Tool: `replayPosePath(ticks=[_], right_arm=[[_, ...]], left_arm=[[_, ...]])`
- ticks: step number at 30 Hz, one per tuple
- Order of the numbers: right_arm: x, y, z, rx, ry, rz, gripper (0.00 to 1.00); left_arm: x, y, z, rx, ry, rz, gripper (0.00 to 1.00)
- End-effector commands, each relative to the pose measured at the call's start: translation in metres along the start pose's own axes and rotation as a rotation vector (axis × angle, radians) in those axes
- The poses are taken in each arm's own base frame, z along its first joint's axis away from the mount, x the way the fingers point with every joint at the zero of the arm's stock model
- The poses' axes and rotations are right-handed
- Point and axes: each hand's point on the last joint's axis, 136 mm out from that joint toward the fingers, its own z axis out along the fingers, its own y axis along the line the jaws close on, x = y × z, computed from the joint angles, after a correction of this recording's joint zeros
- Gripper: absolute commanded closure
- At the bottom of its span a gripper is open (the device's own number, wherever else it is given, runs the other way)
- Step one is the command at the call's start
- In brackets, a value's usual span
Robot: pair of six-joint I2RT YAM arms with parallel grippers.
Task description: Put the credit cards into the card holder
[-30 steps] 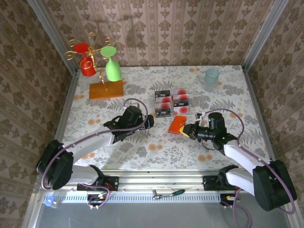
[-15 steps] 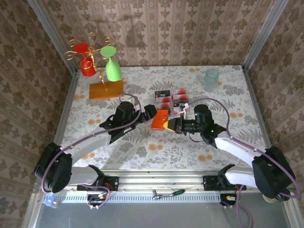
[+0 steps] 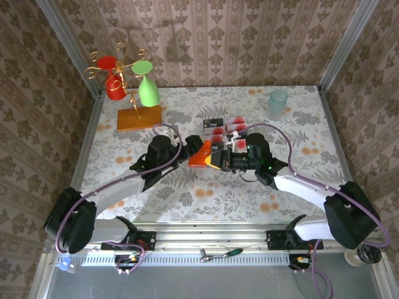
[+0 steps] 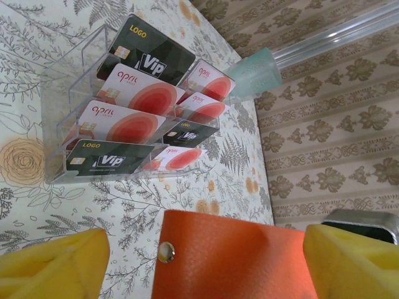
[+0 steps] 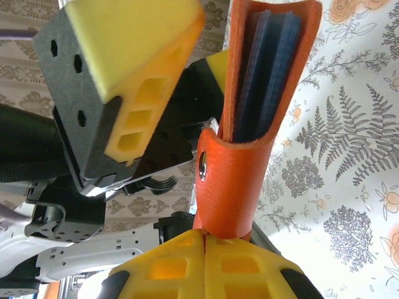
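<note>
Closer together than before, my right gripper (image 3: 217,161) clenched on the folded, leathery orange card holder (image 3: 199,156), left gripper (image 3: 192,149) foam jaws spread astride it, glossy credit cards (image 4: 134,119) in clear rack (image 4: 57,93)

We read "LOGO" and "Vip" on the dark cards (image 4: 149,57) and "april" on the pale red-blotched cards (image 4: 138,94), upper left of the frame.

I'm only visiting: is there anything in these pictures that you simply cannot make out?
- Inside the card holder: the right wrist view looks in edge-on at dark lining; any card in there is hidden.
- The card holder's lower part: cut off by the bottom edge in the left wrist view.
- The nearest cards: in the top view the right claw covers the near side of their clear rack.
- Cards' fine print: too small in the top view.
</note>
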Motion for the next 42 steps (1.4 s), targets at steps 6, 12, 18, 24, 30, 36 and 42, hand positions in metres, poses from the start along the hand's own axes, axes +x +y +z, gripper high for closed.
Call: replayPosePath(ticks=[6,12,18,24,30,36,42], right_arm=[[-0.009,0.010,0.004,-0.036,-0.030,-0.024,1.00],[-0.010,0.012,0.003,-0.045,-0.036,-0.025,1.00],[-0.012,0.023,0.001,-0.066,-0.039,-0.040,1.00],[-0.013,0.021,0.003,-0.064,-0.039,-0.035,1.00],[-0.012,0.014,0.005,-0.059,-0.039,-0.027,1.00],[-0.012,0.008,0.006,-0.049,-0.041,-0.017,1.00],[-0.013,0.002,0.006,-0.042,-0.044,-0.007,1.00]], left_arm=[[-0.010,-0.015,-0.008,0.104,-0.051,-0.029,0.41],[-0.010,-0.014,-0.007,0.093,-0.048,-0.027,0.39],[-0.006,-0.005,-0.001,0.066,-0.035,-0.027,0.24],[-0.008,-0.012,0.002,0.112,-0.037,-0.034,0.28],[-0.015,-0.022,-0.003,0.161,-0.076,-0.028,0.46],[-0.016,-0.020,-0.007,0.167,-0.092,-0.027,0.60],[-0.019,-0.018,-0.010,0.168,-0.113,-0.030,0.76]])
